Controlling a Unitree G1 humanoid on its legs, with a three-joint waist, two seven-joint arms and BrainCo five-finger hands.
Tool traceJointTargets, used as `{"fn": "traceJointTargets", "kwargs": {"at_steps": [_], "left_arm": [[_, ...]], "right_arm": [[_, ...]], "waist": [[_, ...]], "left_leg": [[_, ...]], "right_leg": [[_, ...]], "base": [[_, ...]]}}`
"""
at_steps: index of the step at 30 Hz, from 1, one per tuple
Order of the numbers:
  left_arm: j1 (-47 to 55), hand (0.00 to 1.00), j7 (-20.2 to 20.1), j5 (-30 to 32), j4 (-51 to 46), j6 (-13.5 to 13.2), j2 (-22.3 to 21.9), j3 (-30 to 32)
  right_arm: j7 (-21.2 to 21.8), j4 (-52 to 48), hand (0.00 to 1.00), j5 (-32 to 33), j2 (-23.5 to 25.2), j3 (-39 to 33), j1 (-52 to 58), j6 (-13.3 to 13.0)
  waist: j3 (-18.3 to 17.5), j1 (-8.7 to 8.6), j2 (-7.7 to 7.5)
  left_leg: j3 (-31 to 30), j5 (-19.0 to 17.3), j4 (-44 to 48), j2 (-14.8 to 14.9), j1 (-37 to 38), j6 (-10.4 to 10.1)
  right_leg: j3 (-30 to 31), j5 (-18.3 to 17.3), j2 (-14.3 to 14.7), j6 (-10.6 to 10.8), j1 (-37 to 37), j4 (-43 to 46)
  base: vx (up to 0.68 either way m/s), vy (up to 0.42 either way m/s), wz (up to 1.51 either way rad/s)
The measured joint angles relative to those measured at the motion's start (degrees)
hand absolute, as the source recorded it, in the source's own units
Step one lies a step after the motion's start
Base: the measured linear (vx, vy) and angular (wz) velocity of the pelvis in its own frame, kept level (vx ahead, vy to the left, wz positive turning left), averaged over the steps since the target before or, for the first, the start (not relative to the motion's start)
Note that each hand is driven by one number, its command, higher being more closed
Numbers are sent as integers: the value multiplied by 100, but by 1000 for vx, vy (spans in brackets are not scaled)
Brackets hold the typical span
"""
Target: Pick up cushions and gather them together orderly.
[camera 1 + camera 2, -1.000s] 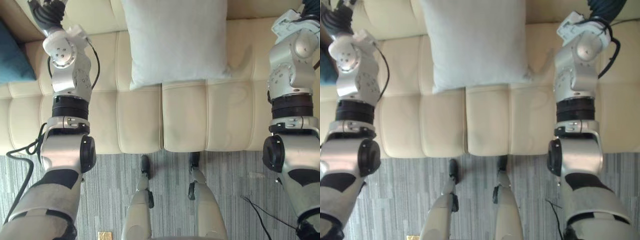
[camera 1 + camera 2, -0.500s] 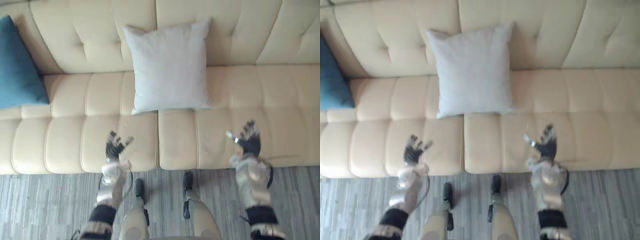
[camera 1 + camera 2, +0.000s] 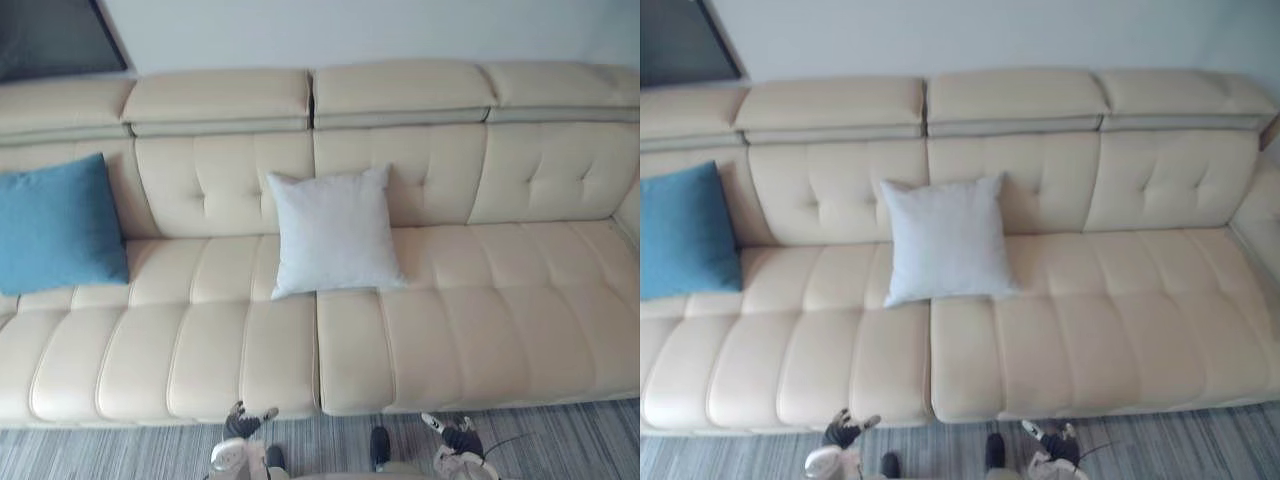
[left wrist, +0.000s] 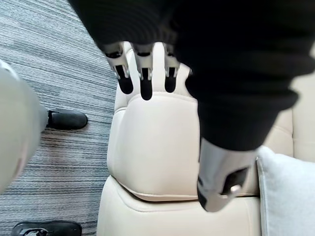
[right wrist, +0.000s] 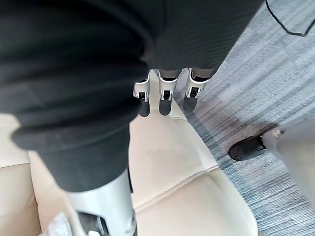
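Note:
A pale grey cushion (image 3: 331, 233) leans upright against the backrest at the middle of a cream sofa (image 3: 480, 310). A blue cushion (image 3: 57, 224) leans at the sofa's far left end. My left hand (image 3: 243, 424) hangs low before the sofa's front edge, fingers relaxed and holding nothing. My right hand (image 3: 455, 434) hangs the same way further right, also open and empty. In the left wrist view the fingers (image 4: 141, 78) point straight over a seat pad, and the grey cushion's corner (image 4: 290, 196) shows beside them. The right wrist view shows straight fingers (image 5: 165, 96) over the seat edge.
A grey striped carpet (image 3: 120, 455) runs along the sofa's front. The sofa's right half (image 3: 1140, 300) has bare seat pads. A dark panel (image 3: 55, 35) sits on the wall at the upper left behind the sofa.
The camera has pulled back and up, so most of the sofa now shows. Both arms have dropped from raised over the seat to low at the sofa's front edge.

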Motion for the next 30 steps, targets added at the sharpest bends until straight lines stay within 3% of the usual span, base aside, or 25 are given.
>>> {"fn": "traceJointTargets", "kwargs": {"at_steps": [7,12,13,14,15,16,18,19,20,22,24,26,30], "left_arm": [[-61,0,-81,254,166,58,-5,91],[-312,0,-68,251,140,72,4,89],[-310,0,-65,248,24,75,-20,93],[-300,0,-67,248,18,77,-21,98],[-315,0,-61,246,-11,101,10,90],[-252,0,-58,246,-157,102,54,94],[-291,0,-56,242,-187,107,56,149],[-295,0,-53,242,-188,110,-36,147],[-302,0,-49,238,-196,111,-78,131],[-538,0,-34,236,-225,117,-99,-124],[-557,0,-38,233,-206,117,-64,-194],[-543,0,-44,234,-219,116,-74,-250],[-515,0,-54,240,-241,119,-67,-320]], "right_arm": [[19,307,0,-358,3,-96,-23,145],[-3,454,0,-364,58,80,-187,151],[-4,460,0,-364,89,183,-251,153],[-3,460,0,-365,110,186,-281,158],[-5,444,0,-365,124,184,-291,159],[-10,462,0,-364,126,184,-282,148],[-10,492,0,-364,112,195,-410,140],[-20,477,0,-362,52,233,-595,138],[-34,462,0,-362,11,234,-633,135],[-92,434,0,-349,-41,245,-947,137],[-101,405,0,-325,38,318,-1017,120],[-109,421,0,-300,121,410,-916,127],[-156,429,0,-297,38,404,-858,129]], "waist": [[13,27,-65],[206,34,-265],[221,69,-235],[235,59,-247],[241,49,-304],[211,54,-462],[222,101,-533],[191,245,-435],[144,300,-329],[468,365,-204],[576,361,-63],[641,341,-62],[661,310,-125]], "left_leg": [[365,-276,254,-2,348,-24],[415,-592,913,11,58,100],[421,-548,935,133,-100,140],[408,-526,962,159,-126,120],[268,-486,1002,173,-147,103],[72,-467,1178,93,-173,99],[-1,-470,1568,85,-475,117],[-23,-342,1638,92,-840,303],[-49,-223,1524,111,-850,348],[-71,-204,1545,195,-1053,186],[-252,-212,1666,390,-1215,67],[-350,-112,1705,548,-1233,-66],[-477,-12,1841,552,-1314,-12]], "right_leg": [[364,-46,39,85,131,195],[296,-235,-47,136,-165,824],[254,-327,-52,152,-260,993],[198,-607,-56,92,-381,1467],[-84,-1266,-132,74,-624,2998],[-182,-1577,-318,281,-528,3809],[-293,-1532,-255,346,-613,3708],[-246,-1449,-186,302,-485,3061],[-236,-1468,-132,285,-363,2797],[-351,-1610,-52,-4,-185,2115],[-539,-1409,127,-202,9,1674],[-719,-1323,245,-277,145,1593],[-885,-1253,142,-416,10,1621]], "base": [[63,30,-31],[2,38,-2],[-2,24,16],[20,0,38],[90,-82,65],[74,-128,65],[-29,-103,26],[-112,-45,-2],[-116,-83,-11],[-123,-120,9],[-189,-78,24],[-180,-65,30],[-235,-26,15]]}}
